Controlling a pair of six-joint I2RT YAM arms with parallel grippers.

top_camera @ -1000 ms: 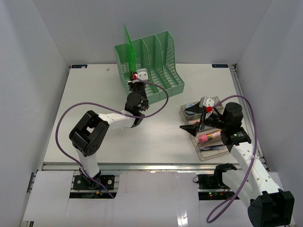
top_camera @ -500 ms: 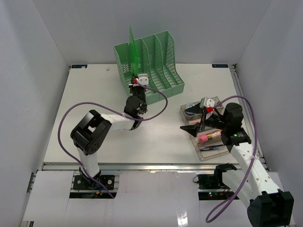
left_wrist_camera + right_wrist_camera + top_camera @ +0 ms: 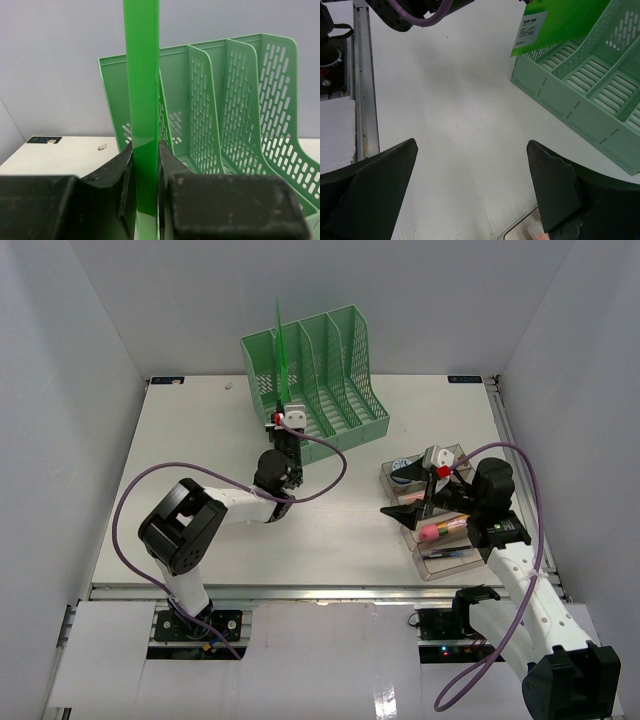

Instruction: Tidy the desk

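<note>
The white desk (image 3: 190,450) carries a green slotted file rack (image 3: 330,370) at the back. My left gripper (image 3: 284,422) is shut on a thin translucent green clip file (image 3: 283,345), held upright and edge-on in front of the rack's leftmost slot. In the left wrist view the file (image 3: 142,90) stands between my shut fingers (image 3: 112,175), with the rack (image 3: 225,105) just behind. My right gripper (image 3: 412,508) is open and empty, well above the desk at the left edge of the clear stepped tray (image 3: 452,562). Its wide-apart fingers (image 3: 370,190) frame bare desk (image 3: 445,100).
The clear tray holds a pink-capped item (image 3: 432,532), a blue and white roll (image 3: 404,471) and pens. A small pale scrap (image 3: 231,386) lies near the back left. A metal rail (image 3: 300,590) runs along the front edge. White walls enclose three sides.
My left gripper has kept the green file nearly in place, turning it a little more upright and edge-on. The right arm has not moved.
</note>
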